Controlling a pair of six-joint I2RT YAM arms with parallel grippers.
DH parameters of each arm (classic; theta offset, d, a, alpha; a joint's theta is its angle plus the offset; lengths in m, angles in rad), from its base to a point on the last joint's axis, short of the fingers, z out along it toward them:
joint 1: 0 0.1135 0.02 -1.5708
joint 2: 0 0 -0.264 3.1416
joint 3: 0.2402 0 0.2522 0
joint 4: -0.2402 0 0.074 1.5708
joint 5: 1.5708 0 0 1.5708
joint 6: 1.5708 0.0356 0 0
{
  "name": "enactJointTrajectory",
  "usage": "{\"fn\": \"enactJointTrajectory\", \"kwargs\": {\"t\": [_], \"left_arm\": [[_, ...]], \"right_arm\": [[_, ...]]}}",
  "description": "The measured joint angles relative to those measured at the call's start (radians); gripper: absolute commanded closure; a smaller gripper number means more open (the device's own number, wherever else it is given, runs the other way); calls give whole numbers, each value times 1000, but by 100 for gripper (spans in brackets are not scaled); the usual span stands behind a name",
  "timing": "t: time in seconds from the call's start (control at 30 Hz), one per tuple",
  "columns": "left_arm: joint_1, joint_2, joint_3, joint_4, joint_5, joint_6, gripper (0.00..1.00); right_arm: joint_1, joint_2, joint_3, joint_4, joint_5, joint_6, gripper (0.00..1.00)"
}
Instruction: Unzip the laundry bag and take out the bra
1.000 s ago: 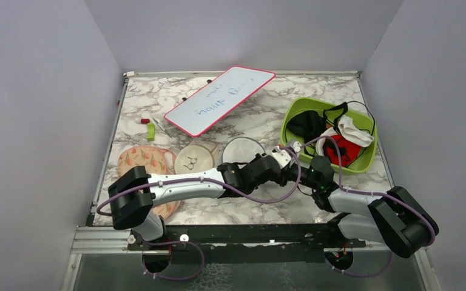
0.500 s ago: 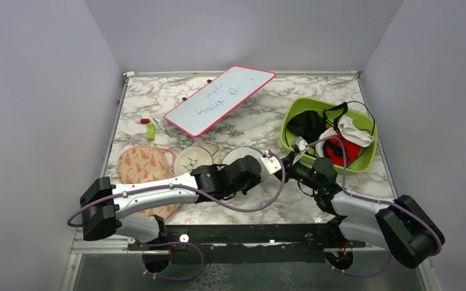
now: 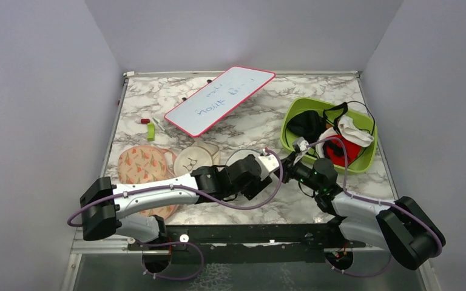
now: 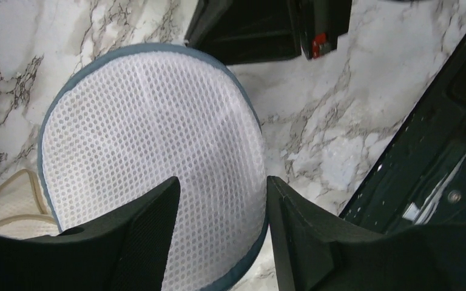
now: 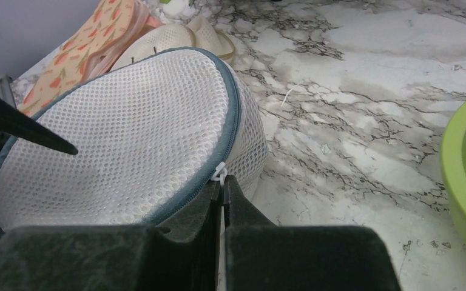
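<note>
The laundry bag sits on the marble bench near the middle of its front edge. It is a white mesh drum with a blue-grey zip line running around its round face. In the right wrist view that face is tilted rather than flat, and the zip teeth look closed along the part of the rim that shows.

The left hand hovers over the bag with its two dark fingers spread apart, mesh showing in the gap between them. It grips nothing that can be seen.

The right hand reaches in from the side of the bag facing the bench's right edge. Its fingers are pressed together, with their tips right at the small white zip pull on the rim. I cannot tell whether the pull is actually pinched between them.

A beige round pouch lies just beside the bag on the side toward the left edge. A peach floral pouch lies beyond it toward the front left corner, partly under the left arm.

A lime-green bin stands near the right edge and holds a black garment, a white cloth and a red garment. A pink-framed whiteboard lies slantwise near the back edge. A small green piece and a small red piece lie near the left edge.
</note>
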Motion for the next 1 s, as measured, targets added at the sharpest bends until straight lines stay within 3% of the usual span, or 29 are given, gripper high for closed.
{"fn": "enactJointTrajectory", "kwargs": {"t": [0.2,0.57,0.73,1.0], "left_arm": [[-2,80,97,0,-66,-92,33],[-2,154,204,-1,-106,-156,27],[-2,161,221,-9,-141,-178,31],[-2,160,224,-10,-185,-196,51]], "right_arm": [[0,-7,0,-3,-14,-5,99],[0,-210,101,-262,-31,64,99],[0,-308,180,-415,-30,38,99],[0,-365,208,-597,-32,4,99]]}}
